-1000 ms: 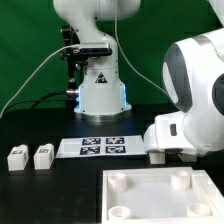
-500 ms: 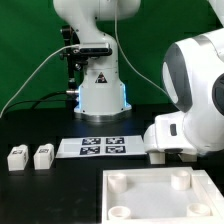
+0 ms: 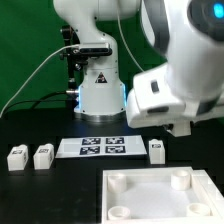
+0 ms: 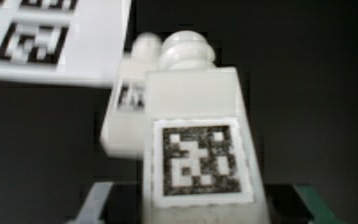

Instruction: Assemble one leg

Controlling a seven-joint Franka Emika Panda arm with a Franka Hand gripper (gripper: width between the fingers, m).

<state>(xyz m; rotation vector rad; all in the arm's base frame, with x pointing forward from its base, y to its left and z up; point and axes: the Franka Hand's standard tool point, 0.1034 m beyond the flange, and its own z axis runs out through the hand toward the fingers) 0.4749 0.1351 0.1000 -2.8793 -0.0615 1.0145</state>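
Swung upward since a moment ago, the arm (image 3: 175,80) bares a leg (image 3: 156,150) lying on the counter (image 3: 40,190), just beside the marker board (image 3: 103,146) on the exterior view's right; whether the jaws are clenched, I cannot tell.

**Wrist view: one leg, seen close**

I see a leg (image 4: 197,140), white and oblong, filling the middle of the frame. Its black-and-white tag (image 4: 202,155) faces me, and a rounded peg (image 4: 186,48) sits at its far end. A blurred white shape (image 4: 123,115) lies just beside it; I cannot tell what it is. The marker board (image 4: 51,40) crosses one corner of the dark table (image 4: 318,60).
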